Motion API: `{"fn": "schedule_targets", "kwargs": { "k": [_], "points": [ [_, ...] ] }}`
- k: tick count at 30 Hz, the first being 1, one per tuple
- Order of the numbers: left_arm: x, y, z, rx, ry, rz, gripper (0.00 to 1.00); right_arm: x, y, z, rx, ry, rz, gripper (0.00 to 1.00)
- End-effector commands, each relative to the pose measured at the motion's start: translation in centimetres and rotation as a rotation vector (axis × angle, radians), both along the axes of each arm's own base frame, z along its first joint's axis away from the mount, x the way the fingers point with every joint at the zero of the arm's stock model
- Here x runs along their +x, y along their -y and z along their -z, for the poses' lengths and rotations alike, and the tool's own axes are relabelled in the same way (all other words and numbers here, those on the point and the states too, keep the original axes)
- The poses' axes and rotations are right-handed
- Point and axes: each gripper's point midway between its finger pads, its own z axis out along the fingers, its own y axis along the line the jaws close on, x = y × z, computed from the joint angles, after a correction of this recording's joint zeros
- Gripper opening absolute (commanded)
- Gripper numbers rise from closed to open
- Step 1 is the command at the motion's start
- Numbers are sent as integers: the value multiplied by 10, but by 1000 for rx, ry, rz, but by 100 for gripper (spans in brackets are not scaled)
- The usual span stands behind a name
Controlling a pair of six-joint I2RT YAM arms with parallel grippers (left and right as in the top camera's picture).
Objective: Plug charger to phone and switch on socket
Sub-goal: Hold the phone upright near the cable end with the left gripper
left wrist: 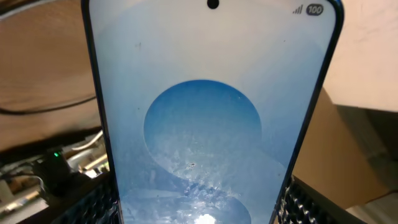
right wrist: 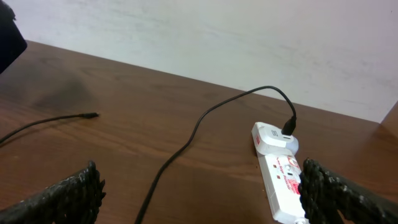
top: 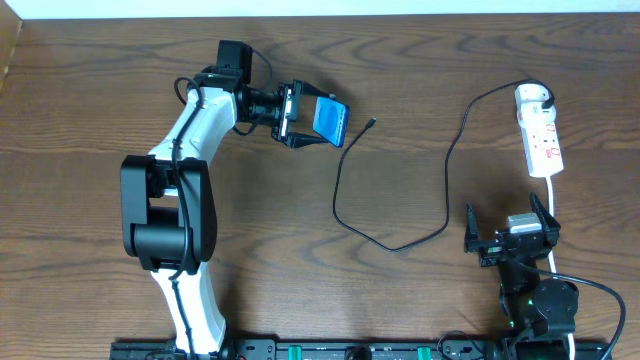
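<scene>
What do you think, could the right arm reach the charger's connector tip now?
Probably yes. The right pincer is open and empty, and only bare table and slack cable lie between it and the connector tip. The phone, held in the left pincer, sits close beside the tip, though apart.

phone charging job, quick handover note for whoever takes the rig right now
The left gripper has its jaws shut on the phone, screen lit.
The right gripper is open and empty, near the socket.
The charger is plugged into the socket; its connector tip lies loose on the table beside the phone.
Done: phone grasped.
Left: plug tip into phone, switch socket on (switch state unreadable).
</scene>
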Motion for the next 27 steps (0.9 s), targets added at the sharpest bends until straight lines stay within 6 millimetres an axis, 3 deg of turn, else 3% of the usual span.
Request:
{"fn": "schedule_targets", "kwargs": {
  "k": [1,13,27],
  "points": [
    [-1,3,-35,-76,-54,-15,54,0,-3,1,12,-2,-16,99],
    [-3,4,-41,-109,-207,-46,54,0,-3,1,13,-2,-16,99],
    [-4,4,-43,-123,-263,-56,54,0,-3,1,13,-2,-16,99]
  ]
}}
